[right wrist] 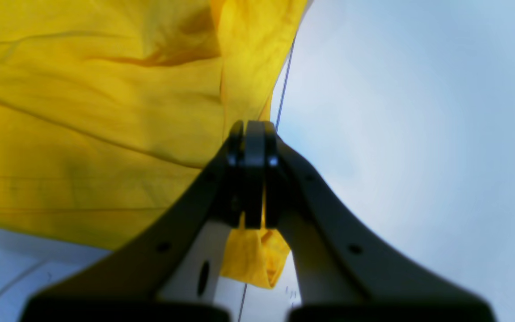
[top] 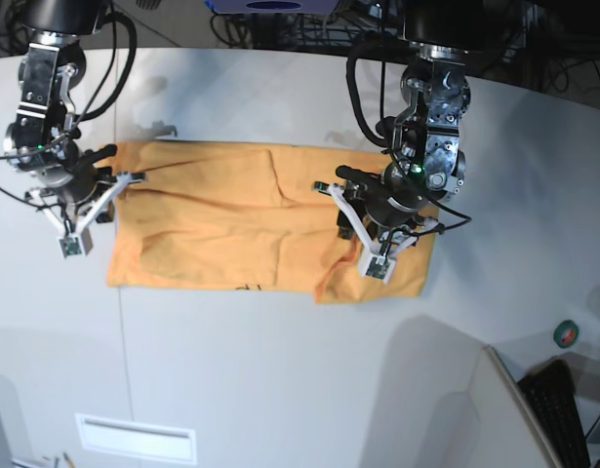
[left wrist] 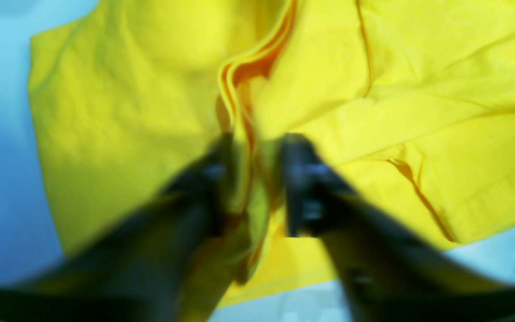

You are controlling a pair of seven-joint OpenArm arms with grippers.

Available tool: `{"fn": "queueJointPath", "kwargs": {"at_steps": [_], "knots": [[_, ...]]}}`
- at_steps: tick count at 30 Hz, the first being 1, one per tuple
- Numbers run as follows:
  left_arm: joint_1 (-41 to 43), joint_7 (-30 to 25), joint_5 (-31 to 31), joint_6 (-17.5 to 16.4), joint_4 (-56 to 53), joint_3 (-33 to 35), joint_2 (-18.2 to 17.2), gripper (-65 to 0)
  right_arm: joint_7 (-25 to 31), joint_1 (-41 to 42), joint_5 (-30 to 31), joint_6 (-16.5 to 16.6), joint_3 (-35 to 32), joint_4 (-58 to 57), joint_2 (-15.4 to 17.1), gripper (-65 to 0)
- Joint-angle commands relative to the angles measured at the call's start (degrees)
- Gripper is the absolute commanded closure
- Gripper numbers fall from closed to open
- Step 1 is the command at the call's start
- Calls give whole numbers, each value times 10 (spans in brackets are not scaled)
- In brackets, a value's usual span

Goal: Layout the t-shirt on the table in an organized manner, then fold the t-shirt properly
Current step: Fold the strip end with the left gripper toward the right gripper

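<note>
The orange-yellow t-shirt (top: 231, 219) lies spread sideways across the white table (top: 280, 370), with wrinkles and a turned-up fold near its right end. My left gripper (top: 340, 200) hangs over that right part. In the left wrist view its jaws (left wrist: 253, 143) stand apart, with a raised ridge of the t-shirt (left wrist: 373, 89) between them; the picture is blurred. My right gripper (top: 112, 181) is at the shirt's upper left corner. In the right wrist view it (right wrist: 253, 129) is shut on the t-shirt (right wrist: 83, 134), with a bit of cloth bunched behind the fingers.
A thin dark seam line (right wrist: 284, 80) runs across the table (right wrist: 418, 134) beside my right gripper. At the right edge lie a small green roll (top: 568, 333) and a dark keyboard (top: 553, 400). A white rectangle (top: 134, 439) sits near the front left. Cables hang behind both arms.
</note>
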Motion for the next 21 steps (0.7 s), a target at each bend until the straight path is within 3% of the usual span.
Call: {"fn": "queueJointPath", "kwargs": {"at_steps": [1, 4, 6, 10, 14, 17, 19, 21], "knots": [[-7, -11, -5, 1, 9, 2, 1, -267, 13, 8, 7, 2, 1, 8, 4, 0], [-6, -11, -5, 1, 9, 3, 1, -411, 13, 8, 7, 2, 1, 8, 4, 0], [-5, -11, -5, 1, 9, 27, 0, -466, 13, 8, 7, 2, 1, 8, 4, 0], [1, -11, -5, 1, 16, 98, -2, -479, 13, 8, 7, 2, 1, 8, 4, 0], [12, -11, -5, 1, 52, 83, -1, -476, 13, 7, 7, 2, 2, 11, 4, 0], [26, -11, -5, 1, 80, 24, -1, -397, 13, 5, 7, 2, 2, 11, 5, 0], [26, -11, -5, 1, 79, -23, -1, -273, 14, 5, 7, 2, 2, 11, 5, 0], [21, -11, -5, 1, 61, -67, -1, -91, 14, 5, 7, 2, -1, 11, 4, 0]]}}
